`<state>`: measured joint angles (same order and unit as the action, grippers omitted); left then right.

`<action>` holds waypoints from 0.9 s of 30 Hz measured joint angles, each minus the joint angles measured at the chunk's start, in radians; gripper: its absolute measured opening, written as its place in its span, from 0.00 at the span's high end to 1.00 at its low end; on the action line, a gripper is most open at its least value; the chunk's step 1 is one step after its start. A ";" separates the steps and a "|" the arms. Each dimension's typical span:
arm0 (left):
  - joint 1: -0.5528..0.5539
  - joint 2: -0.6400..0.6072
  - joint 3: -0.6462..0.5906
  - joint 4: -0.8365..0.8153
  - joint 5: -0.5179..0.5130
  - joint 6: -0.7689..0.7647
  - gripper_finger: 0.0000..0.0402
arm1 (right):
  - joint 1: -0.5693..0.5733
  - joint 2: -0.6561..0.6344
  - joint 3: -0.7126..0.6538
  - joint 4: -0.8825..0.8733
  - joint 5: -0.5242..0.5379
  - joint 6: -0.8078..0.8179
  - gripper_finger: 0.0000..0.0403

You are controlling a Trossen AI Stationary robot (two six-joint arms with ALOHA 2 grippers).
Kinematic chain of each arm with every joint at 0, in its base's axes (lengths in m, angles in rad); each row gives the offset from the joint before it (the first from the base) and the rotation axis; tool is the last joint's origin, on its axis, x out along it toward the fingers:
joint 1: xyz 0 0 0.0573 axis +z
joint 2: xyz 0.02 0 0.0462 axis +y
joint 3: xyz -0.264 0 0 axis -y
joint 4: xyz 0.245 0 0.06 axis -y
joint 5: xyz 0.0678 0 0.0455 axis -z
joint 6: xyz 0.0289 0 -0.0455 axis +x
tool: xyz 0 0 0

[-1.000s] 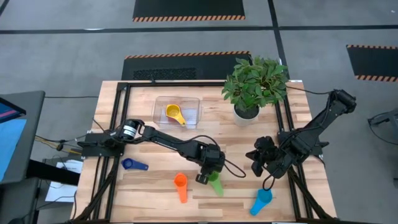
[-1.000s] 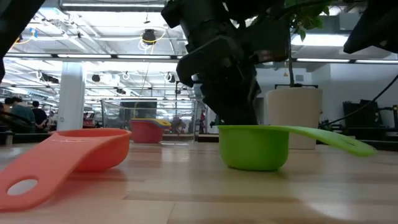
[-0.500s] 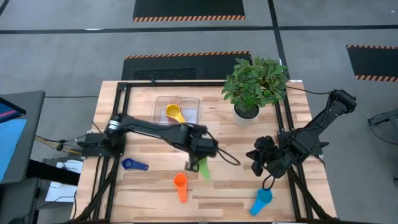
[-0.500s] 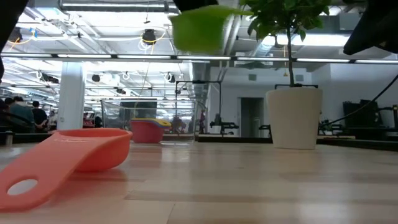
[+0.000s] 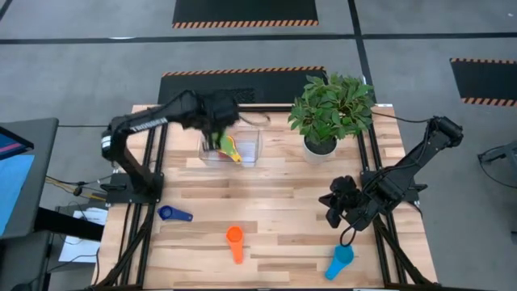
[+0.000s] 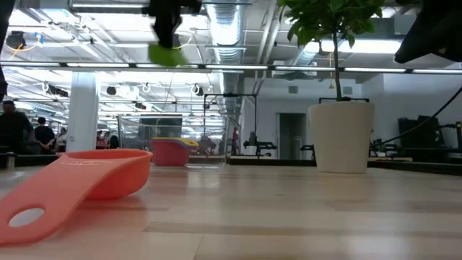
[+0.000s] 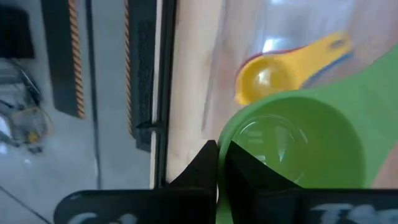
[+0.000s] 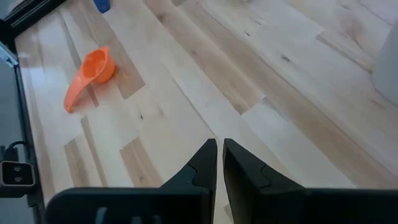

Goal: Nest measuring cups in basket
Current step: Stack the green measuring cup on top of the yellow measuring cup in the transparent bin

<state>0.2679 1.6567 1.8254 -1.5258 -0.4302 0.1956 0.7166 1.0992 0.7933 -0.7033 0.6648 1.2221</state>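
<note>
My left gripper (image 5: pixel 220 139) hangs over the clear basket (image 5: pixel 252 158) at the table's far side, shut on the green measuring cup (image 7: pixel 298 143). In the low view the green cup (image 6: pixel 167 54) is high above the table. A yellow cup (image 7: pixel 267 78) lies in the basket, nested in a red one (image 6: pixel 170 153). On the near half of the table lie the dark blue cup (image 5: pixel 174 214), the orange cup (image 5: pixel 235 242) and the light blue cup (image 5: pixel 339 261). My right gripper (image 5: pixel 333 208) waits at the right, above the table, slightly open and holding nothing. My left gripper pinches the green cup's bowl wall at its rim (image 7: pixel 231 144), one finger (image 7: pixel 249 177) inside the bowl and the other outside. The fingers come steeply from above. The cup is lifted clear over the basket, mouth toward the wrist camera, its handle (image 7: pixel 379 74) pointing away from the fingers.
A white pot with a green plant (image 5: pixel 321 145) stands just right of the basket. The orange cup (image 8: pixel 90 74) lies ahead of my right gripper. Bare wood lies between the basket and the near cups.
My left gripper has lifted the green cup off the near middle of the table and swung it up, toward the far edge and the left, until it hangs over the basket. The wrist has turned on the way. The right arm has kept still.
</note>
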 joint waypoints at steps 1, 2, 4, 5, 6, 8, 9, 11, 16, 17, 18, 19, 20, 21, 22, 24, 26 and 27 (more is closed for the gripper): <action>0.045 -0.021 -0.051 0.050 0.019 0.036 1.00 | 0.000 0.000 0.000 0.000 0.005 0.000 0.87; 0.088 -0.041 -0.103 0.108 0.040 0.078 1.00 | 0.000 0.000 0.000 0.001 0.013 0.000 0.87; 0.148 -0.069 -0.198 0.229 0.079 0.152 1.00 | -0.001 0.000 0.000 0.001 0.019 0.000 0.87; 0.171 -0.072 -0.236 0.285 0.111 0.178 1.00 | -0.006 0.000 0.000 0.001 0.019 0.000 0.87; 0.187 -0.070 -0.270 0.337 0.138 0.191 1.00 | -0.006 0.000 0.000 0.000 0.019 0.000 0.87; 0.200 -0.066 -0.326 0.414 0.181 0.207 1.00 | -0.007 0.000 0.000 0.001 0.019 0.007 0.87; 0.200 -0.067 -0.352 0.456 0.187 0.218 1.00 | -0.007 0.000 0.000 0.001 0.019 0.007 0.87; 0.196 -0.069 -0.403 0.535 0.192 0.241 1.00 | -0.007 0.000 0.000 0.001 0.019 0.007 0.87; 0.196 -0.068 -0.513 0.634 0.236 0.249 1.00 | -0.007 0.000 0.000 0.001 0.018 0.008 0.87; 0.197 -0.068 -0.532 0.638 0.236 0.249 1.00 | -0.007 0.000 0.000 0.001 0.018 0.008 0.87; 0.197 -0.068 -0.549 0.646 0.238 0.246 1.00 | -0.007 0.000 0.000 0.001 0.017 0.007 0.87; 0.197 -0.068 -0.560 0.657 0.246 0.239 1.00 | -0.006 0.000 0.000 0.001 0.017 0.008 0.87; 0.197 -0.068 -0.567 0.666 0.260 0.236 1.00 | -0.006 0.000 0.000 0.001 0.017 0.007 0.87; 0.198 -0.068 -0.570 0.665 0.272 0.233 1.00 | -0.007 0.000 0.000 0.001 0.017 0.008 0.87; 0.197 -0.068 -0.571 0.664 0.282 0.229 1.00 | -0.007 0.000 0.000 0.001 0.017 0.008 0.87; 0.197 -0.068 -0.572 0.673 0.289 0.229 1.00 | -0.007 0.000 0.000 0.000 0.016 0.007 0.87; 0.198 -0.068 -0.572 0.686 0.289 0.229 1.00 | -0.007 0.000 0.000 0.001 0.016 0.008 0.87; 0.201 -0.068 -0.572 0.687 0.288 0.229 1.00 | -0.006 0.000 0.000 0.000 0.016 0.008 0.87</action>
<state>0.4693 1.5887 1.2537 -0.8384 -0.1420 0.4248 0.7101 1.0995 0.7933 -0.7029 0.6807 1.2297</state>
